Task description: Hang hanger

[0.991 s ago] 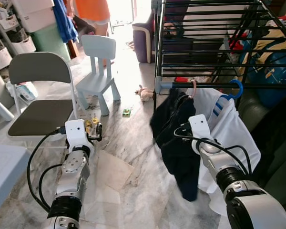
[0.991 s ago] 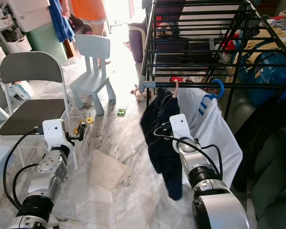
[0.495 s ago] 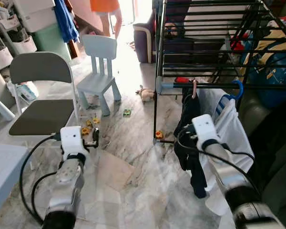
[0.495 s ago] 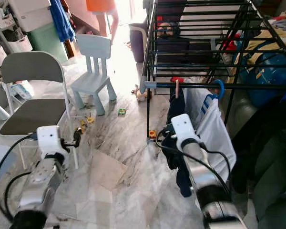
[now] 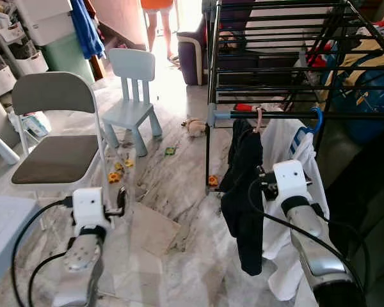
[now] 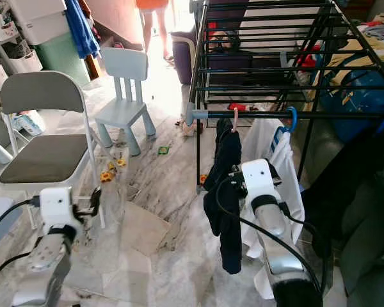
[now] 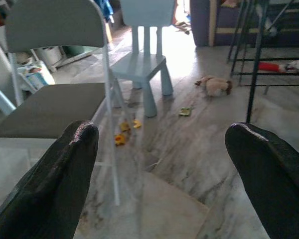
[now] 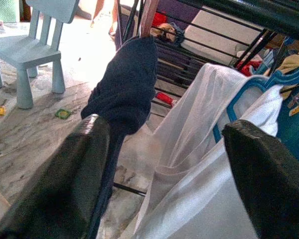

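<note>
Hanging low on the near left, the left gripper (image 7: 159, 164) idles with its fingers spread wide over bare floor. Further in, the right gripper (image 8: 164, 174) has fingers parted and clutching nothing, just short of the dark garment (image 5: 243, 185). That garment's pink hanger (image 5: 260, 119) is hooked on the drying rack (image 5: 275, 64) rail, beside a white shirt (image 5: 288, 211) on a blue hanger (image 5: 318, 119). Looks like the hanging is done; next, the arm should draw clear without snagging cloth.

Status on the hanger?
Both tools open, empty. Right tool faces dark garment hanging by pink hanger on rack rail. White shirt alongside.
</note>
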Available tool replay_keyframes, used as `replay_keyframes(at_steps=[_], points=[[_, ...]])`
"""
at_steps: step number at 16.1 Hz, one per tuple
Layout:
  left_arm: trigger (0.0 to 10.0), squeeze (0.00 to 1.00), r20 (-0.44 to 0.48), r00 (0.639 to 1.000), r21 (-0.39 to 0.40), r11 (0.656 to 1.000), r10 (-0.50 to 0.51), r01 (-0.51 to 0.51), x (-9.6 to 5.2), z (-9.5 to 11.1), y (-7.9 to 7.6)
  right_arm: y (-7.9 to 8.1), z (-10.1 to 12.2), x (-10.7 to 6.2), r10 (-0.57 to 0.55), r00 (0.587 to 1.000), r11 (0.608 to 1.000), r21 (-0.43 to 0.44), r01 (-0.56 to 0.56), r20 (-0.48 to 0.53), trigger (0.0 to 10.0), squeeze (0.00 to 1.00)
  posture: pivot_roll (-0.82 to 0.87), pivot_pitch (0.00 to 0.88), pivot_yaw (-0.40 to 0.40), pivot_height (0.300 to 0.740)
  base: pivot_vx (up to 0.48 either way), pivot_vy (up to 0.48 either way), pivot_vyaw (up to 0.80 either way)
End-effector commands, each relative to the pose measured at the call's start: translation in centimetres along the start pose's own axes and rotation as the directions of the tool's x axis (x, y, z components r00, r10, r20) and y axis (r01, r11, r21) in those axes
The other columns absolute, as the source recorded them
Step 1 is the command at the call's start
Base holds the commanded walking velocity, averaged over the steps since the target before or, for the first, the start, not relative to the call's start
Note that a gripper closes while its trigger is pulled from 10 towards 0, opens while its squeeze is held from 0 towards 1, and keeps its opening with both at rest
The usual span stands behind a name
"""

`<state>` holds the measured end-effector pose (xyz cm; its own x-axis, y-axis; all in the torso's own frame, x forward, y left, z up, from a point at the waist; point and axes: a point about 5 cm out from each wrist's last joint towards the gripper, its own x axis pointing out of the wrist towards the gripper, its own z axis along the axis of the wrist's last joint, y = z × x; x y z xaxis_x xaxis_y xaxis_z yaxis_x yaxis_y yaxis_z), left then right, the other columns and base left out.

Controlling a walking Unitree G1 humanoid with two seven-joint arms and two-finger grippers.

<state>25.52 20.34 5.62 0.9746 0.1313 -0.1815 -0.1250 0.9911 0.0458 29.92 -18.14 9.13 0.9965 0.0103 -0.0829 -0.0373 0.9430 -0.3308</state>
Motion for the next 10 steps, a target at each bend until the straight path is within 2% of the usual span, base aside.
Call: replay_keyframes(at_steps=[1,4,8,10], points=[[10.0,0.0,0.016,0.999,0.024,0.999,0.034,-0.034,-0.3,0.3,1.2,0.1,-0.6,-0.7,-0.015,1.0,1.0,0.018,0.015,-0.004,10.0,1.0,-0.1,0.0,0.087,0.74,0.0,0.0,0.0],[10.0,0.0,0.013,0.999,0.037,0.998,0.05,-0.05,-0.7,-0.2,1.6,0.3,-1.9,-1.7,-0.031,0.998,0.998,0.057,0.033,-0.048,10.0,1.0,-0.1,0.0,0.084,0.74,0.0,0.0,0.0],[10.0,0.0,0.02,0.999,0.016,0.999,0.035,-0.035,-0.8,-0.2,0.7,0.3,-1.0,-2.6,-0.042,0.999,0.996,0.08,0.04,0.028,10.0,1.0,-0.11,0.0,0.079,0.74,0.0,0.0,0.0],[10.0,0.0,0.029,0.999,0.01,1.0,0.021,-0.022,-1.0,-0.3,-0.1,0.6,-0.3,-3.0,-0.023,0.997,0.999,0.05,0.02,0.07,10.0,1.0,-0.13,0.0,0.078,0.74,0.0,0.0,0.0]])
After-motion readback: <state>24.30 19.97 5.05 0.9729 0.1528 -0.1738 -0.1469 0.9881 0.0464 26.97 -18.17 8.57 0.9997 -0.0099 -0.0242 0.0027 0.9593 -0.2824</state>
